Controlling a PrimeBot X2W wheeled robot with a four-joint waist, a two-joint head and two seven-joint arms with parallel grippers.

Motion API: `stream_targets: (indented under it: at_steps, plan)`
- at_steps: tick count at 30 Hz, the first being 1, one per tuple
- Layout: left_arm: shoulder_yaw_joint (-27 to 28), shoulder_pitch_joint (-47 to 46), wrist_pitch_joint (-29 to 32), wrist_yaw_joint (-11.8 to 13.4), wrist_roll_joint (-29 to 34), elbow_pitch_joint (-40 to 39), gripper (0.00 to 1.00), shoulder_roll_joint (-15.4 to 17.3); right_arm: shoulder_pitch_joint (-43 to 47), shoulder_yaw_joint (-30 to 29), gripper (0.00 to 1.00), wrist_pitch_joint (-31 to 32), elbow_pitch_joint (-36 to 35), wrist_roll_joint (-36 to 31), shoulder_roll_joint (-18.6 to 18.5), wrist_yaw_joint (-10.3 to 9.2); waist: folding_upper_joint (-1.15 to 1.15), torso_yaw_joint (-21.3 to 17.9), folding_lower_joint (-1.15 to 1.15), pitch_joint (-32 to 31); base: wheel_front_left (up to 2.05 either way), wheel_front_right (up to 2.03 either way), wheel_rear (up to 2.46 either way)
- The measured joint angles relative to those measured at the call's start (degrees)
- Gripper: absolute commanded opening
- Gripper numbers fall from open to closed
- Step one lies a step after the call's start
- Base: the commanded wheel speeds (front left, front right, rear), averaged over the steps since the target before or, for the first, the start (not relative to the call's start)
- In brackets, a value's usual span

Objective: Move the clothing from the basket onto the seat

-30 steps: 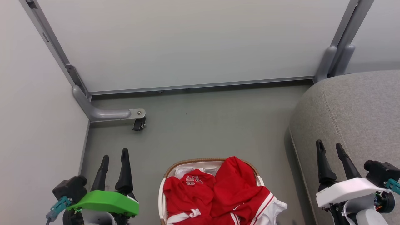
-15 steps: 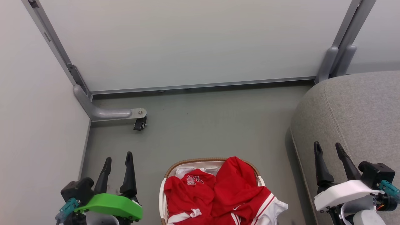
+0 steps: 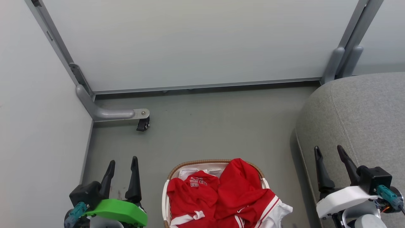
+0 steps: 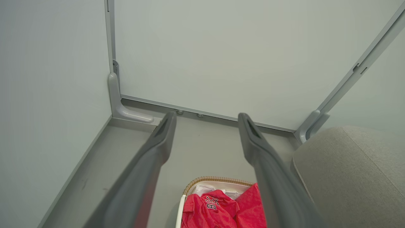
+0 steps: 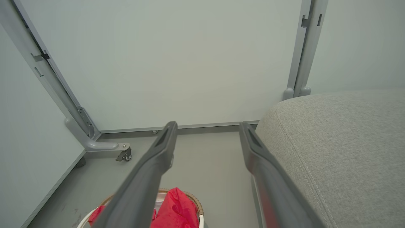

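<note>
The red clothing with white trim lies heaped in the basket at the bottom centre of the head view; white lettering shows on the left garment, and a white-striped part hangs over the basket's right side. The grey seat fills the right. My left gripper stands open to the left of the basket, nothing between its fingers. My right gripper is open in front of the seat's edge. The left wrist view shows the clothing and basket below its fingers; the right wrist view has the clothing and seat.
A pale partition wall closes the back, another panel the left. A grey metal foot with a black caster juts onto the grey floor at the left. Grey posts stand at the back right corner.
The head view has shifted slightly. Both grippers have sunk lower in it, the left one drifting rightwards toward the basket and the right one a little leftwards. The clothing lies as before.
</note>
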Motion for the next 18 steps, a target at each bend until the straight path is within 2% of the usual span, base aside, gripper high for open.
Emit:
stream_targets:
  at_steps: [18]
  plan:
    - [-0.94,0.01,-1.87,-0.01,5.89,1.25,1.0,0.04,0.45,0.34,1.0,-1.77,0.03,-6.9,-0.08,0.0,0.0,0.26,0.0,0.34,0.0,0.0,0.0]
